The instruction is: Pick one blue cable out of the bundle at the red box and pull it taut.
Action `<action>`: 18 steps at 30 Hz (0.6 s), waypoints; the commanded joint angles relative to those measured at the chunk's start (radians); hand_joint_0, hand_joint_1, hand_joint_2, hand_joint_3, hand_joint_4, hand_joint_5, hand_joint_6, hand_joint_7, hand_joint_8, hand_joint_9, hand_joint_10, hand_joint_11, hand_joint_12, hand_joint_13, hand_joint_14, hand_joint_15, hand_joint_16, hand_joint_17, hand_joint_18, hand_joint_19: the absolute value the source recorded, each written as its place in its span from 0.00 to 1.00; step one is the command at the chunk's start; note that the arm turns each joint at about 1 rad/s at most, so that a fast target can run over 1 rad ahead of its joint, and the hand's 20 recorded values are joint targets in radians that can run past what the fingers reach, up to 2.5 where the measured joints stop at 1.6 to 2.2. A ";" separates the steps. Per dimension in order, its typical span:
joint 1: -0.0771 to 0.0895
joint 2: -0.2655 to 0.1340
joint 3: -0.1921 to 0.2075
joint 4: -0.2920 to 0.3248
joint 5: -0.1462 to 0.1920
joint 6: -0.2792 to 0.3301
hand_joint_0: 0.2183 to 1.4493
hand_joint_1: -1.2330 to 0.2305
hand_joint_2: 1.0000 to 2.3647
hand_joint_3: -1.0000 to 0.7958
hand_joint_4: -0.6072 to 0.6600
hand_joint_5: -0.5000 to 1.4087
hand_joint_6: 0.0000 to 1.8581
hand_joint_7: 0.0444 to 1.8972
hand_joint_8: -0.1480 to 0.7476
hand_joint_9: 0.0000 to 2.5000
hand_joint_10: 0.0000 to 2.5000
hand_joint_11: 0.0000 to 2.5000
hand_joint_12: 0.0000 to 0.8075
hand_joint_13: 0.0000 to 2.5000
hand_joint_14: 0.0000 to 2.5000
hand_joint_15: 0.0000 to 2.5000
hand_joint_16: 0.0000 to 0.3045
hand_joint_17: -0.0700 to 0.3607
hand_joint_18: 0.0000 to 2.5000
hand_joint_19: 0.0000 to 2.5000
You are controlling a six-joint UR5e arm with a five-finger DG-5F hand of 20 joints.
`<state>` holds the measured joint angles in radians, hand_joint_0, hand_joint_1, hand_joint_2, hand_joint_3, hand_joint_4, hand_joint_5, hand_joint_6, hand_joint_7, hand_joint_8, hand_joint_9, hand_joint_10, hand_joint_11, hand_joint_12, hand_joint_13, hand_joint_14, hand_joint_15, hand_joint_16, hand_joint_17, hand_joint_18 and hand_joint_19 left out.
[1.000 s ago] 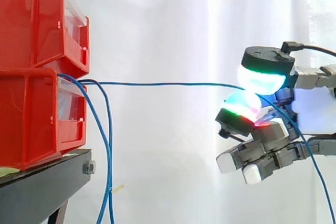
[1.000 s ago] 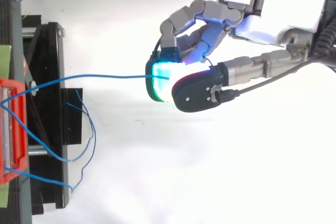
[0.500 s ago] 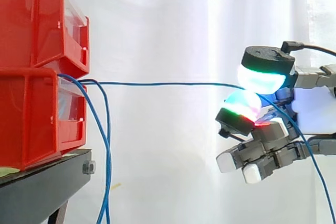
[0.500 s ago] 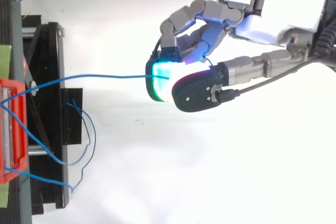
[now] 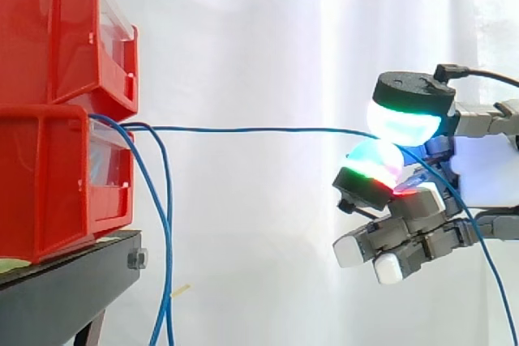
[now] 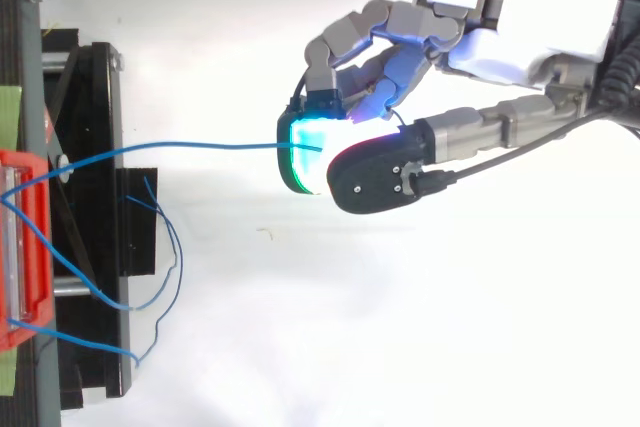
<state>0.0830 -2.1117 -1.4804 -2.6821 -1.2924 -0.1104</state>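
The hand (image 5: 478, 169) pinches one blue cable (image 5: 259, 130) between two glowing pads (image 5: 403, 123), with its other fingers curled beneath. The cable runs taut and nearly level from the lower red bin (image 5: 49, 184) at the stand's (image 5: 65, 297) edge. Its fixing inside the bin is hidden, and its tail past the hand is cut off below, as are the loose cables (image 5: 168, 224) hanging beside the stand.

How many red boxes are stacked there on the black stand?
2. The upper red box sits on the lower red box, which rests on the black stand. Others could be hidden past the side view's left edge.
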 commanded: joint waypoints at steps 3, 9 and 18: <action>0.000 -0.001 0.000 -0.001 -0.001 0.000 0.34 0.30 0.01 0.54 0.54 0.19 0.50 0.60 0.60 0.41 0.01 0.41 0.49 0.22 0.00 0.13 0.19 0.46 0.23 0.16; 0.000 -0.001 0.000 -0.001 0.001 0.000 0.34 0.30 0.01 0.54 0.54 0.19 0.50 0.59 0.59 0.41 0.01 0.42 0.49 0.22 0.00 0.13 0.19 0.46 0.23 0.16; 0.000 0.001 0.000 0.001 0.001 0.000 0.34 0.30 0.01 0.54 0.54 0.19 0.50 0.59 0.59 0.41 0.01 0.41 0.49 0.22 0.00 0.13 0.19 0.46 0.23 0.16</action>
<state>0.0828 -2.1117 -1.4805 -2.6826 -1.2923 -0.1105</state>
